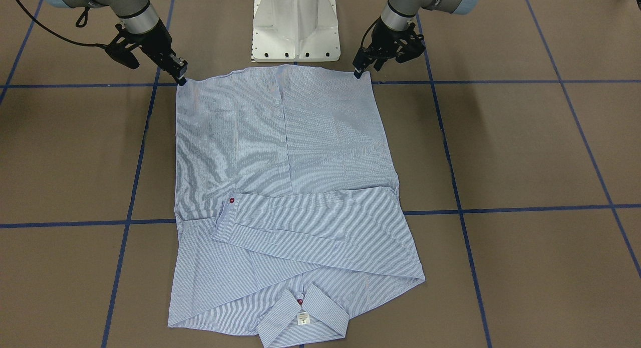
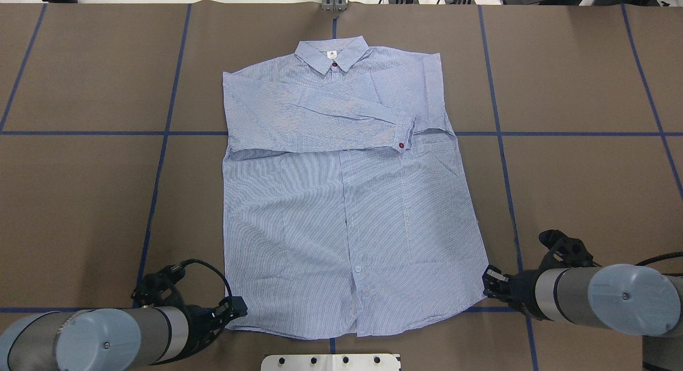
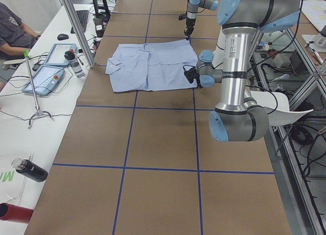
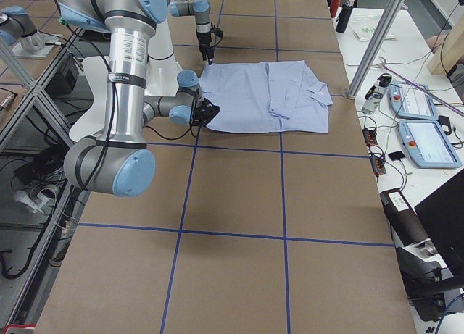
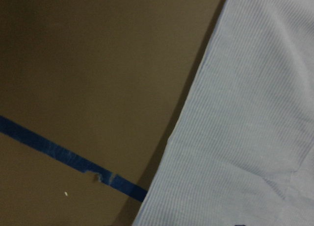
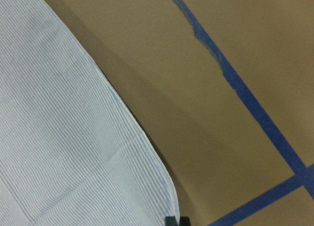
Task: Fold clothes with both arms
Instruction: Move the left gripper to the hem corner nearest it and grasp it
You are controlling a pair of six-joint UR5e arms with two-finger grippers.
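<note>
Overhead exterior: one shirt (image 2: 341, 227), light blue with fine stripes, spread flat and front up on table (image 2: 80, 200). Collar (image 2: 332, 53) lies at the far edge and hem (image 2: 299, 331) nearest the robot.

Folds done: one sleeve (image 2: 320, 120) laid across the chest, with its red-buttoned cuff (image 2: 404, 136) near the opposite side. The second sleeve seems to lie under it, but this is not certain.

Folds left, by judgement: body unfolded at full length; hem to be carried up toward the collar, possibly followed by a further halving. Roughly the first half of the task is complete.

Left gripper (image 2: 235, 309): low at the hem corner on its own side, tips at the cloth edge. Whether it pinches the fabric cannot be told.

Right gripper (image 2: 490, 280): low at the other hem corner, tips against the edge. Its grasp cannot be told
</note>
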